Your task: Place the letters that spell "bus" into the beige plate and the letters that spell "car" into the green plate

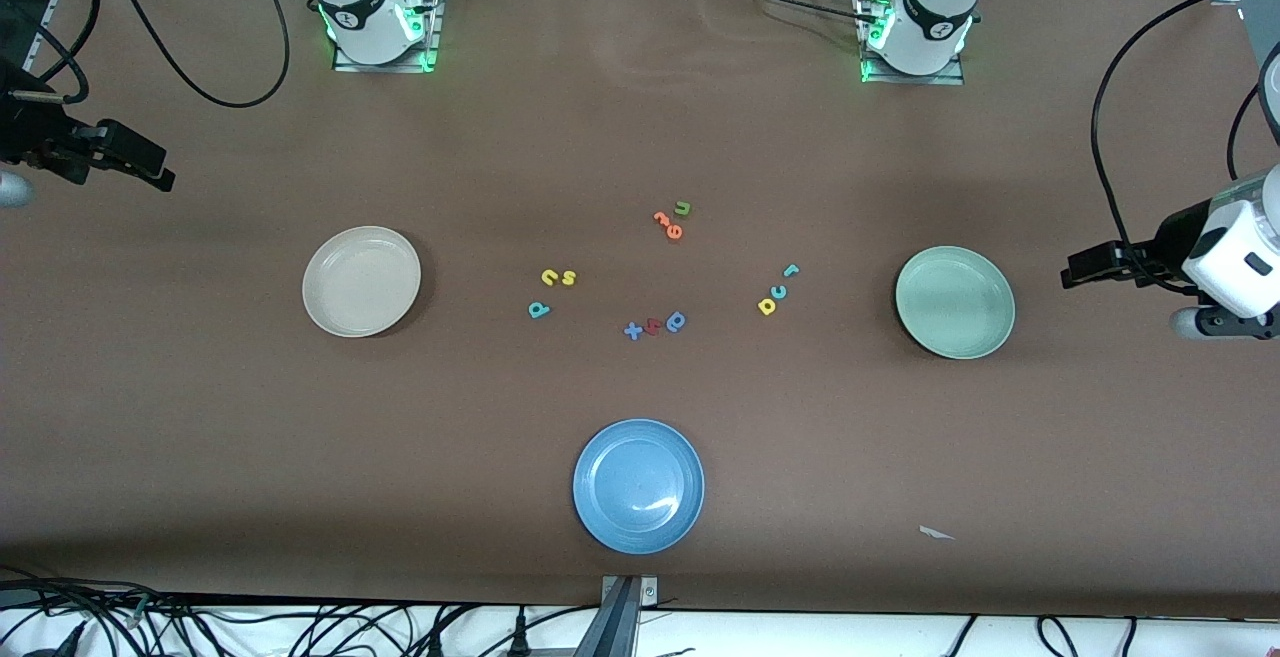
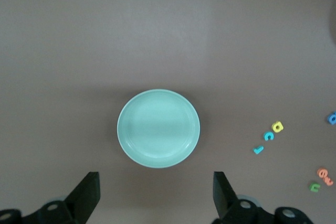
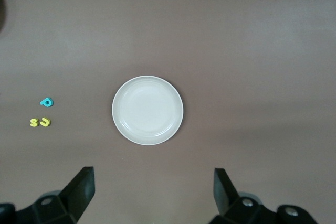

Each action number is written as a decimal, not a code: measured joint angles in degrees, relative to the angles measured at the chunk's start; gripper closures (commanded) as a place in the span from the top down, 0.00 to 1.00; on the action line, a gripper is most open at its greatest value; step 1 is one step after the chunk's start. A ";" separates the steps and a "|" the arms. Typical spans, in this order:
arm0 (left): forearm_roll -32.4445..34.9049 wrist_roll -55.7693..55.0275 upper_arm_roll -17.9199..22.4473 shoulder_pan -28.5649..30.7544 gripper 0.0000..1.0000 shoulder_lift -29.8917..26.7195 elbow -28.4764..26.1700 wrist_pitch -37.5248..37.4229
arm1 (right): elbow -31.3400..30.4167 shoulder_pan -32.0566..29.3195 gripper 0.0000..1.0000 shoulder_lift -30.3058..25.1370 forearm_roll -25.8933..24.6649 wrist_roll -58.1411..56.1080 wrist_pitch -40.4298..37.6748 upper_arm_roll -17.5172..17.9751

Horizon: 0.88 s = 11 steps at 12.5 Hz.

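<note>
The beige plate (image 1: 361, 281) (image 3: 147, 110) lies empty toward the right arm's end. Beside it are the yellow "u" (image 1: 550, 277) (image 3: 45, 122), yellow "s" (image 1: 569, 278) (image 3: 34, 123) and teal "b" (image 1: 539, 310) (image 3: 46, 102). The green plate (image 1: 955, 302) (image 2: 158, 128) lies empty toward the left arm's end, with the teal "r" (image 1: 791, 269) (image 2: 258, 150), teal "c" (image 1: 780, 290) (image 2: 269, 136) and yellow "a" (image 1: 767, 306) (image 2: 277, 127) beside it. My left gripper (image 1: 1068, 273) (image 2: 156, 192) hovers open over the table's end by the green plate. My right gripper (image 1: 160, 175) (image 3: 152, 190) hovers open, empty, past the beige plate.
A blue plate (image 1: 638, 486) sits nearest the front camera at mid-table. Orange letters (image 1: 668, 225) and a green "u" (image 1: 683, 207) lie in the middle. A blue "x" (image 1: 632, 331), a red letter (image 1: 652, 326) and a blue "a" (image 1: 676, 321) lie nearer.
</note>
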 measured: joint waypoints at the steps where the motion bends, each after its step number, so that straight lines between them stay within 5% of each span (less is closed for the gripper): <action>1: 0.12 0.00 -0.08 -0.09 0.98 0.00 -0.02 -0.63 | -0.01 0.00 1.00 0.00 0.00 0.00 0.02 0.00; 11: 2.81 0.05 -0.03 0.00 0.99 -0.03 -0.01 -1.81 | -0.11 0.00 1.00 0.37 0.00 0.03 0.08 0.00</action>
